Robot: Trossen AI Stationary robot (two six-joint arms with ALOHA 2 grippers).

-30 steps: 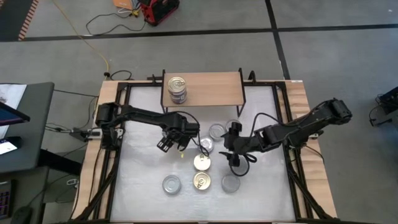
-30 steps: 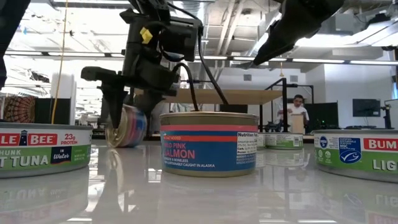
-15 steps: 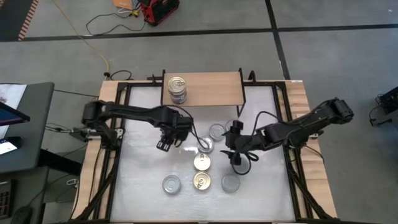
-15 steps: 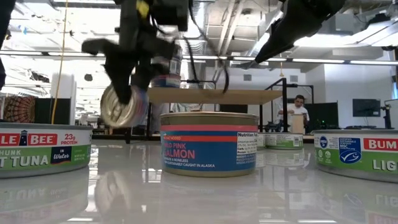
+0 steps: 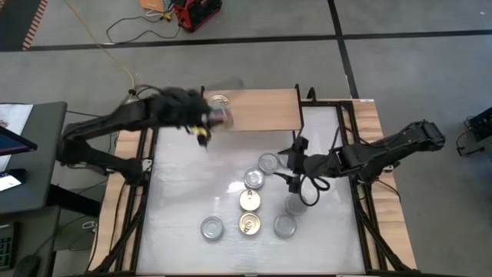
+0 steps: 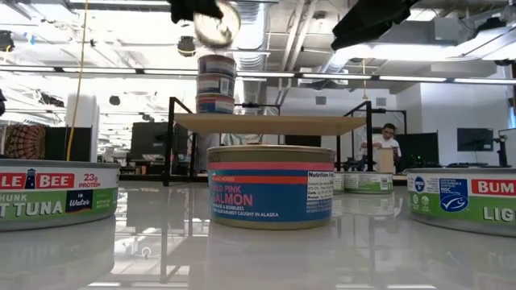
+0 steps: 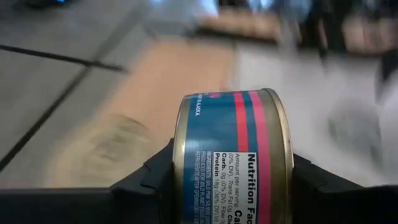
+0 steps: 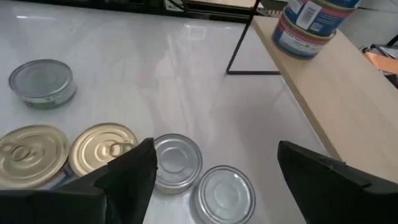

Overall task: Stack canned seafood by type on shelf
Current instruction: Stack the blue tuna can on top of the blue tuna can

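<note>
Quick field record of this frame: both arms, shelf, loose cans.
left gripper: shut on a salmon can, held on edge near the shelf's stack
right gripper: open, empty, above the table cans
shelf: one stack of cans at its left end
table: at least seven loose cans, two gold-lidded, the rest silver-lidded
</note>
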